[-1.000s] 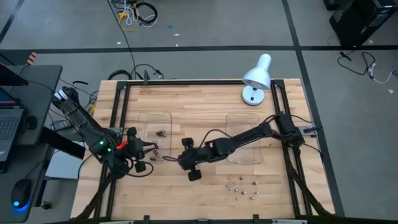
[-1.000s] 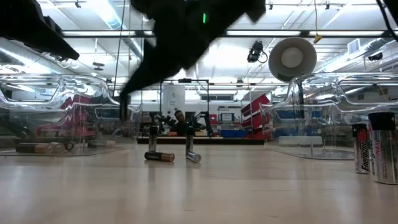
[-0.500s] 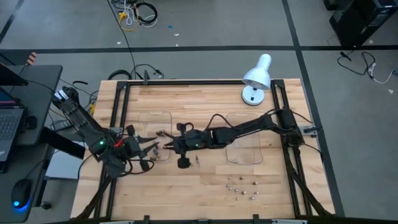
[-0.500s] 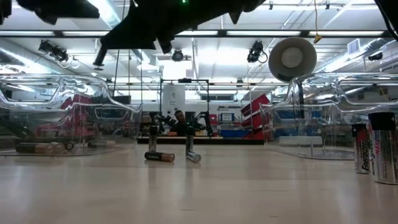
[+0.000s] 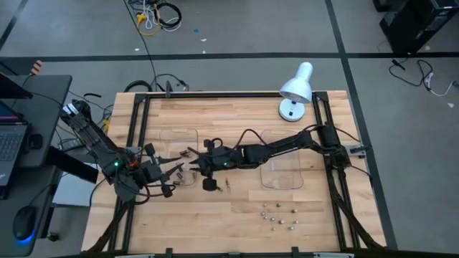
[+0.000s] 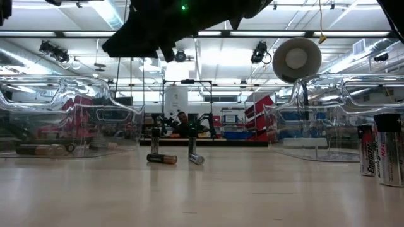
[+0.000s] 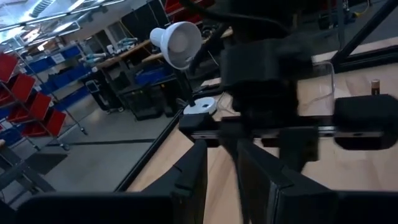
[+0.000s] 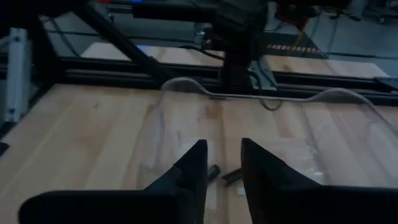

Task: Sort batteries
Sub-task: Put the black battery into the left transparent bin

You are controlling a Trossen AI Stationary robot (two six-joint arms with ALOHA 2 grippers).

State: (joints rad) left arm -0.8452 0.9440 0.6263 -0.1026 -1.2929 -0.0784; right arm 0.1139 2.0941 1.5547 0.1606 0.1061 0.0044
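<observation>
We judge a drop-off step in hand: the right gripper (image 5: 195,163), fingers parted and empty, hangs over the left tray (image 5: 178,136) left of frame centre, where dark batteries (image 8: 222,173) lie. The left gripper (image 5: 171,174) waits alongside; its grip we cannot tell. Next calls for fetching from the silver batteries (image 5: 280,215) at lower right; one nearby label (image 6: 370,159) appears to read "Energizer".

The right gripper (image 8: 221,163) hangs over a clear tray (image 8: 261,124) on the wooden table (image 8: 68,137), its two dark fingers (image 8: 189,168) parted with nothing between them. Two small dark batteries (image 8: 225,174) lie in the tray, showing in the gap between the fingertips. A dark frame rail (image 8: 112,78) crosses at 12 o'clock beyond the tray.
</observation>
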